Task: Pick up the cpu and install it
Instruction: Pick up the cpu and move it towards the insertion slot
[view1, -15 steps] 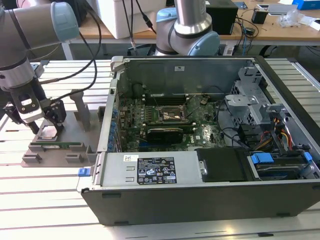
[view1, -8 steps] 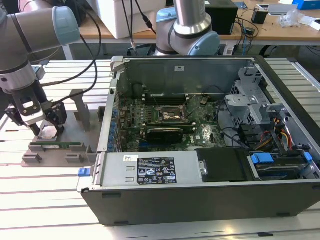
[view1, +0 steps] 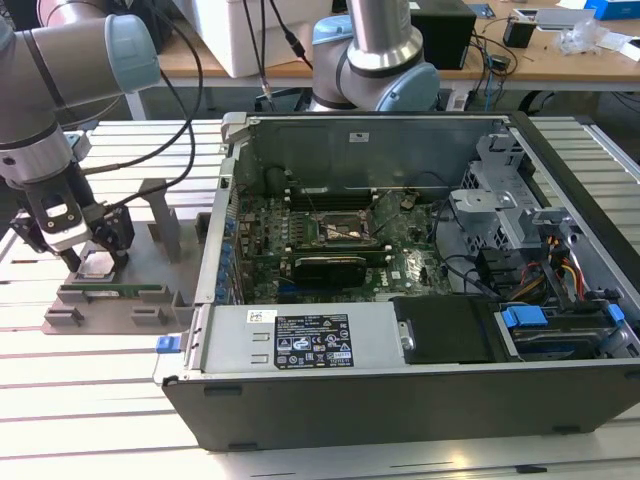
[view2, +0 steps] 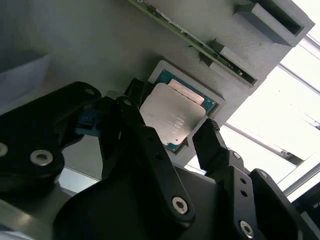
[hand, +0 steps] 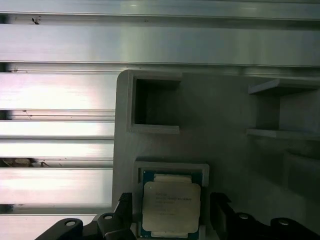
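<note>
Cpu (view2: 172, 117) lies flat with its metal top up in a square pocket of the grey holder (view1: 150, 235). The claw (view2: 171, 107) hangs low over it with its fingers apart, one on each side of the chip and neither pressing on it.

The slatted aluminium bench (view1: 100, 420) carries everything. An open computer case (view1: 400, 400) stands on the exterior view's right of the holder. Lying in the case are a green motherboard (view1: 330, 262), with a black socket frame (view1: 340, 232) near its middle, and a grey power supply box (view1: 300, 340) along the near wall. The holder sits just beside the case. A long green memory stick (view1: 115, 291) stands on edge in one slot of the holder, near the pocket with the cpu. In both wrist views the chip sits between the two black fingers, with a narrow gap at each flank.
</note>
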